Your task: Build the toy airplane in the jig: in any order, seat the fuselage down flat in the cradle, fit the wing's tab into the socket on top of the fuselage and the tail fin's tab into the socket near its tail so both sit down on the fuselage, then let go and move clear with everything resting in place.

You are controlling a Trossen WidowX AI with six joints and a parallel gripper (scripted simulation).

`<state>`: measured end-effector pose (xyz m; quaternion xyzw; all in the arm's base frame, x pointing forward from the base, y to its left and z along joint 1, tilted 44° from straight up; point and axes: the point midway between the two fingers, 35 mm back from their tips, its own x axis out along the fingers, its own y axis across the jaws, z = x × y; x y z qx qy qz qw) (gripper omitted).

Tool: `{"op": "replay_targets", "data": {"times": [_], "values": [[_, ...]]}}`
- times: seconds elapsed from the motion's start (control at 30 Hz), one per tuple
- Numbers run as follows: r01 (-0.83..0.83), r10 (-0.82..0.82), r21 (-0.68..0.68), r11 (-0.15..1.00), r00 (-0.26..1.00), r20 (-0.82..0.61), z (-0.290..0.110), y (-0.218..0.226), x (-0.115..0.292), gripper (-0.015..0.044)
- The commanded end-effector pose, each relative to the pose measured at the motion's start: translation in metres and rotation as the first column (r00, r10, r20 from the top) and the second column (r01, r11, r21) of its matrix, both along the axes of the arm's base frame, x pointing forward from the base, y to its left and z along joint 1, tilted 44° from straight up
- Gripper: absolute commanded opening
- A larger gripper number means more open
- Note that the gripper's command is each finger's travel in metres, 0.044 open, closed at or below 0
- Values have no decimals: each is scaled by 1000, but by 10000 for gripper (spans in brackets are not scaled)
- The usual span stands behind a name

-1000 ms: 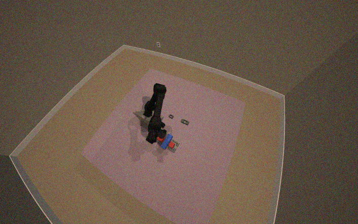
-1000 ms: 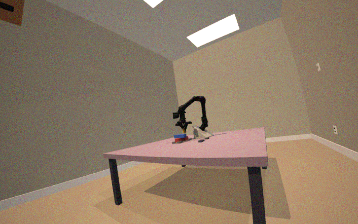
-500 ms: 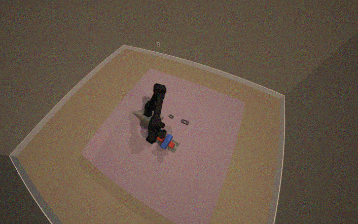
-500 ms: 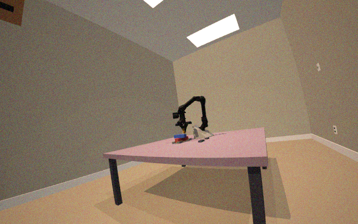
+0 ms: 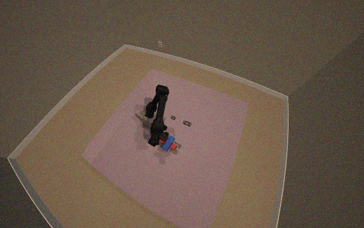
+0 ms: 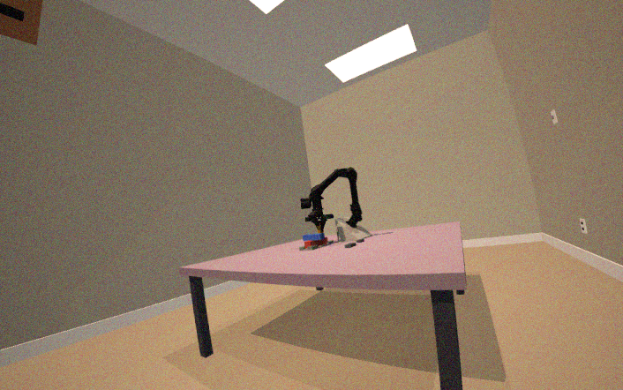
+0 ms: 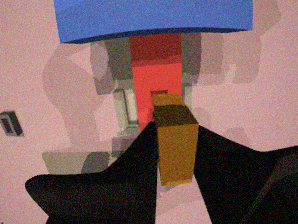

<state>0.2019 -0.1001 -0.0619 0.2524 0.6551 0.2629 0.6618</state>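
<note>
The red fuselage (image 5: 174,146) (image 6: 316,243) (image 7: 157,75) lies in the grey-green cradle (image 5: 176,151) (image 7: 120,107). The blue wing (image 5: 168,143) (image 6: 313,237) (image 7: 155,15) lies across the top of the fuselage; its tab is hidden. My gripper (image 6: 319,225) (image 7: 167,125) is shut on the orange-yellow tail fin (image 7: 176,155) and holds it upright over the tail end of the fuselage. In the wrist view the fin's lower end is beside the dark tail socket (image 7: 159,92) and partly covers it. I cannot tell whether the tab is touching the socket.
Two small dark holders, a larger one (image 5: 187,123) (image 6: 350,245) and a smaller one (image 5: 173,117) (image 6: 360,240), lie on the pink table (image 5: 203,161) (image 6: 390,257) beside the cradle. A pale angled piece (image 5: 141,118) (image 6: 344,233) is near the arm's base.
</note>
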Motion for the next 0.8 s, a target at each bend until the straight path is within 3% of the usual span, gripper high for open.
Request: {"op": "replay_targets", "data": {"times": [0.0, 0.57, 0.7, 0.77], "values": [[7, -7, 3, 1000, 1000, -1, -5, 5, 0, 67], [1, -1, 3, 1000, 1000, -1, -16, 16, -1, 78], [1, -1, 3, 1000, 1000, -1, -16, 16, -1, 52], [1, -1, 3, 1000, 1000, -1, -16, 16, -1, 0]]}}
